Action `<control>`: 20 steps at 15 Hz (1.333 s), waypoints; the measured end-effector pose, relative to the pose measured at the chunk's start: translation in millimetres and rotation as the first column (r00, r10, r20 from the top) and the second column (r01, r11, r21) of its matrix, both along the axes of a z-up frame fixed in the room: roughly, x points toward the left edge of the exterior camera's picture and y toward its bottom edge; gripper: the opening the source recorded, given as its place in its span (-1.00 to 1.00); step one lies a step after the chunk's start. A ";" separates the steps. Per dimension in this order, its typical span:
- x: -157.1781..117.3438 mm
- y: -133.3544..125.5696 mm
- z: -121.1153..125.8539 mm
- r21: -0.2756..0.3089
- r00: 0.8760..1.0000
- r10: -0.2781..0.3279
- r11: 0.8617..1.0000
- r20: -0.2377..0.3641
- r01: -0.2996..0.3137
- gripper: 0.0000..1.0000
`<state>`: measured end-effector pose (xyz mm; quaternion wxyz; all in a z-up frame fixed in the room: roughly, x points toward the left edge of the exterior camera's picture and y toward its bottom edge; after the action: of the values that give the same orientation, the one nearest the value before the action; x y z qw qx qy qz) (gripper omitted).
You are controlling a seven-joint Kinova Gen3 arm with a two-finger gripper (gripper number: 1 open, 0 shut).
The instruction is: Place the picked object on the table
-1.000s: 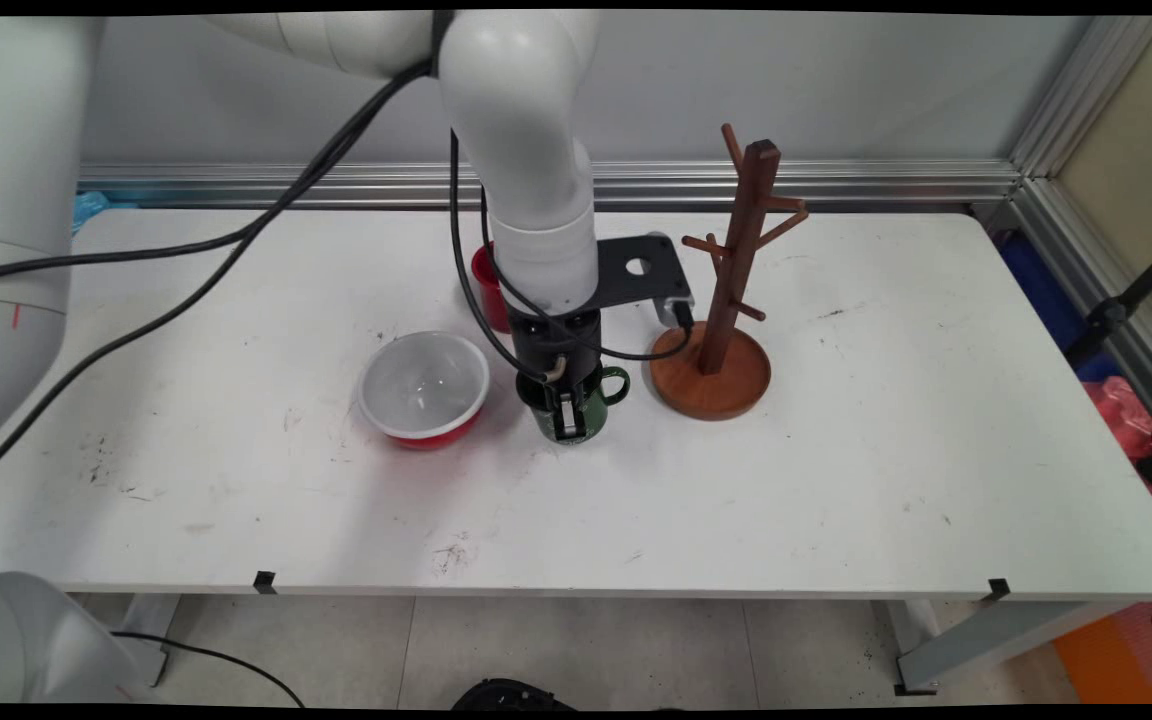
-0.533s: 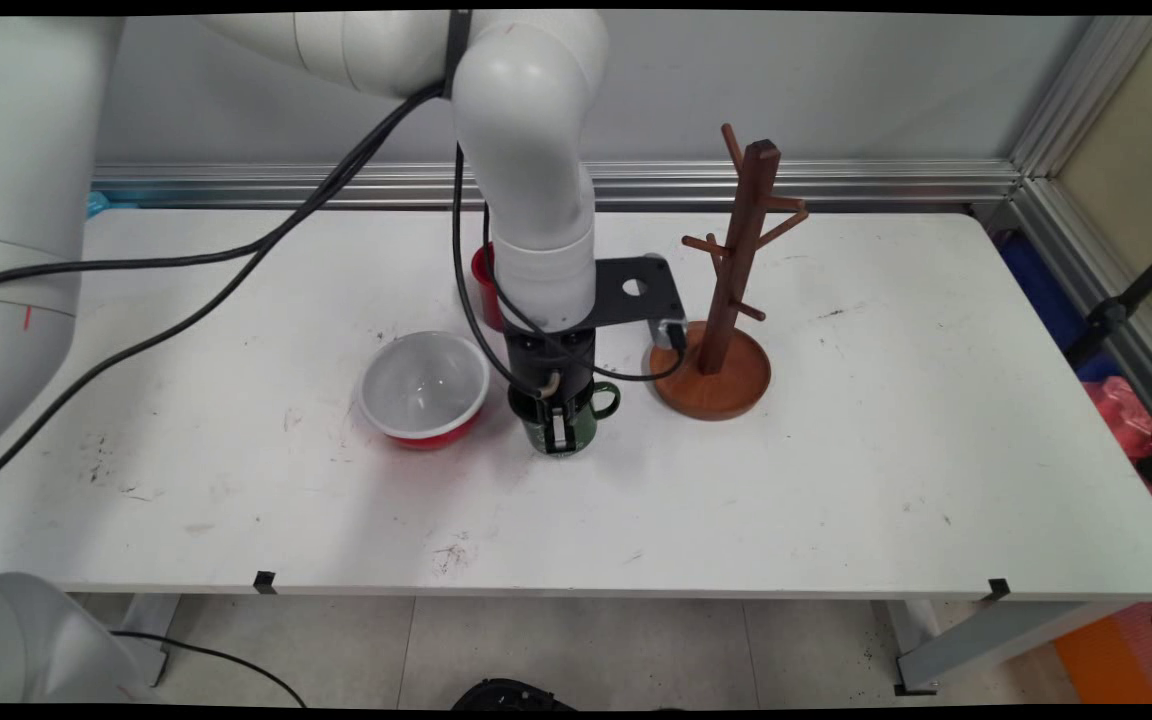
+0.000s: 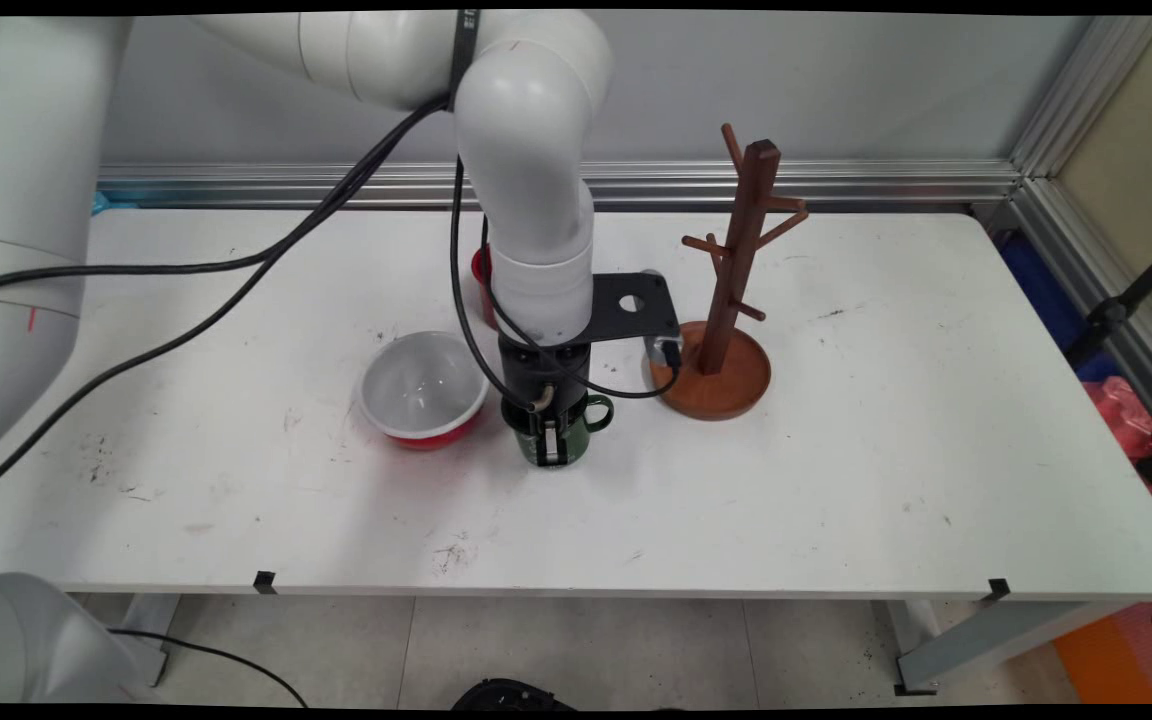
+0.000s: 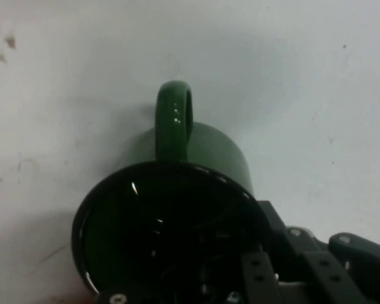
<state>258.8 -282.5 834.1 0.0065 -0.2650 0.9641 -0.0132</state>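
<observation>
One green mug (image 3: 566,435) sits under the gripper (image 3: 551,445) near the middle of the worktop (image 3: 836,470), with its handle pointing right toward the wooden mug tree (image 3: 726,300). The gripper comes straight down onto it. In the main view one black finger lies against the mug's near outer wall, and the hand view shows the linkage reaching over the rim (image 4: 171,174) into the dark inside, so it looks clamped on the near wall, one finger in and one out (I would not swear to how tightly). The mug's base seems to be on or just above the worktop; I cannot tell which.

It looks like glazed ceramic or enamel: stiff, fairly weighty for its size, glossy and so likely slippery, and liable to chip if knocked. A pinch on the wall about a quarter turn from the handle seems a sensible hold, though the weight will hang off to one side and the mug may tilt.

Just to its left stands a red bowl (image 3: 424,388) with a white inside, close but apart. A red cup (image 3: 481,275) is half hidden behind the arm, further back.
</observation>
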 end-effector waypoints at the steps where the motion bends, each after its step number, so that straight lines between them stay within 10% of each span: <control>1: -0.1 0.8 -0.3 0.001 1.000 -0.002 1.000 0.001 0.002 -1.00; 15: -0.6 6.1 -7.5 0.009 1.000 -0.009 1.000 0.010 0.009 -1.00; 16: -0.5 6.2 -8.3 0.009 1.000 -0.009 1.000 0.010 0.009 1.00; 20: -1.9 7.2 -11.2 0.011 1.000 -0.002 1.000 0.007 0.002 1.00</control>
<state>256.9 -275.3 822.8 0.0113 -0.2638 0.9645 -0.0089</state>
